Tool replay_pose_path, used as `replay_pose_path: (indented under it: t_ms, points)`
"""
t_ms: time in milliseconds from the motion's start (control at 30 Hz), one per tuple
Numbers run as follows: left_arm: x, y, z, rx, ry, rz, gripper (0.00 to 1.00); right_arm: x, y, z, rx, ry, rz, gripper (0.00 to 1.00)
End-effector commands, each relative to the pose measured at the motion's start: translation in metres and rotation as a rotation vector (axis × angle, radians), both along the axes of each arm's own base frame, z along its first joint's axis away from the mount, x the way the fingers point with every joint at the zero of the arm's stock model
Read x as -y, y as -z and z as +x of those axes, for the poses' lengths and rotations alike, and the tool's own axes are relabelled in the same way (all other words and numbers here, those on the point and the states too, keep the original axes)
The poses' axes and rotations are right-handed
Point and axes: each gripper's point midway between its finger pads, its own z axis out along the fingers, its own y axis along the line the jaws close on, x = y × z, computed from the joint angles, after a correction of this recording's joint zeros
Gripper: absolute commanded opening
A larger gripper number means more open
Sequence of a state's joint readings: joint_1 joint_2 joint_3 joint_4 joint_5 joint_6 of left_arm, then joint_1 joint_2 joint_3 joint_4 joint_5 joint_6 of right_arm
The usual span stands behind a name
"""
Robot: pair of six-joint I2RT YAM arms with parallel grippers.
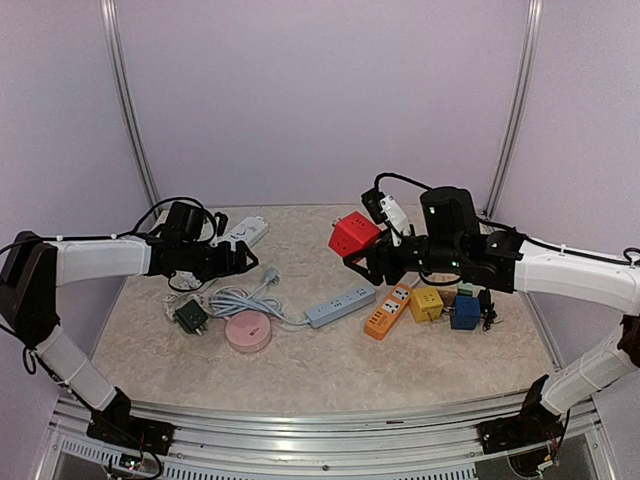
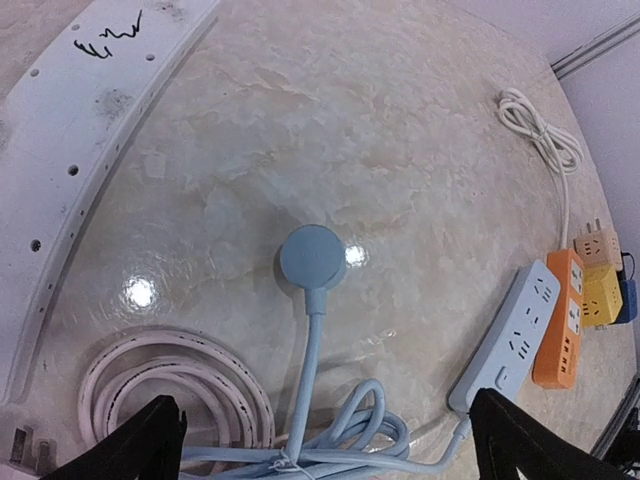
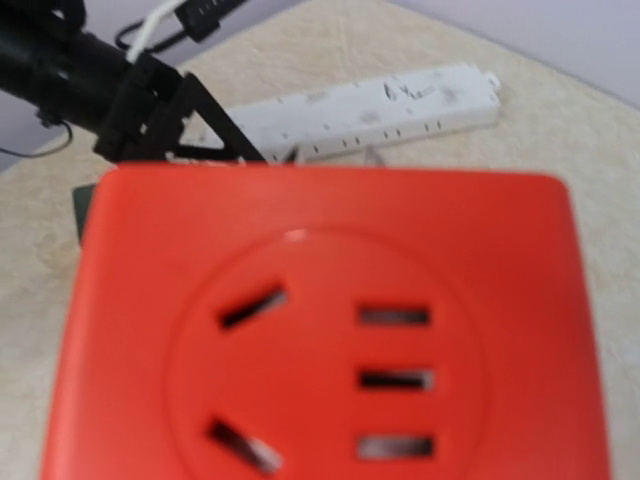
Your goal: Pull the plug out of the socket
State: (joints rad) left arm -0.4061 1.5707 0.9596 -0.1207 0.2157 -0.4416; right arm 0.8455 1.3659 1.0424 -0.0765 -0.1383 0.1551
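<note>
The light blue plug [image 2: 312,257] is lying flat on the marbled table [image 2: 420,120], out of any socket. Its cable [image 2: 305,370] is running back toward the camera into a loose coil and on to the blue power strip [image 2: 505,335]. The left gripper [image 1: 243,260] is hanging over it with its jaws spread wide and gripping nothing. In the left wrist view the 2 fingertips [image 2: 150,440] are showing at the bottom corners, and the plug is sitting ahead of them, roughly centred between the 2 and touching neither. The left arm is reaching in from the left edge with its forearm nearly level, just beside the white power strip [image 1: 243,232].

The right gripper [image 1: 362,262] is clamping the red socket cube [image 1: 353,233], holding it tilted and well apart from the plug. In the right wrist view the cube's slotted face is filling the frame, with nothing plugged into it. The right arm is stretching in from the right with its elbow bent and its forearm pointing left above the orange power strip [image 1: 388,310].
</note>
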Motion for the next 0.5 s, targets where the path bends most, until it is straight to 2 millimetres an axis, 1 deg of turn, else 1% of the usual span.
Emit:
replay_pose_path:
  t_ms: [0,33,100,167,200,233,267,300,400,467]
  points:
    - [-0.01,-0.018,0.001,0.071,-0.043,-0.003,0.99,0.001,-0.026,-0.006,0.081,-0.04,0.065,0.0]
    - [-0.012,-0.021,0.001,0.087,-0.048,-0.005,0.99,0.0,-0.029,-0.007,0.097,-0.045,0.078,0.0]
    - [-0.012,-0.037,-0.001,0.128,-0.057,-0.034,0.99,0.0,-0.033,-0.011,0.126,-0.057,0.093,0.0]
    - [-0.008,-0.061,-0.005,0.179,-0.055,-0.093,0.99,0.0,-0.036,-0.016,0.155,-0.069,0.105,0.0]
    - [-0.004,-0.068,-0.009,0.189,-0.048,-0.113,0.99,-0.001,-0.039,-0.019,0.174,-0.075,0.114,0.0]
    - [0.003,-0.087,-0.01,0.242,-0.036,-0.154,0.99,-0.001,-0.042,-0.021,0.196,-0.078,0.124,0.0]
    - [0.009,-0.1,-0.014,0.268,-0.025,-0.183,0.99,-0.001,-0.044,-0.024,0.214,-0.083,0.132,0.0]
    - [0.016,-0.117,-0.02,0.306,-0.007,-0.215,0.99,-0.002,-0.046,-0.026,0.23,-0.089,0.143,0.0]
    - [0.043,-0.156,-0.042,0.376,0.062,-0.322,0.99,-0.004,-0.048,-0.028,0.293,-0.058,0.124,0.0]
    - [0.06,-0.174,-0.057,0.407,0.103,-0.384,0.99,-0.007,-0.048,-0.025,0.306,-0.02,0.108,0.0]
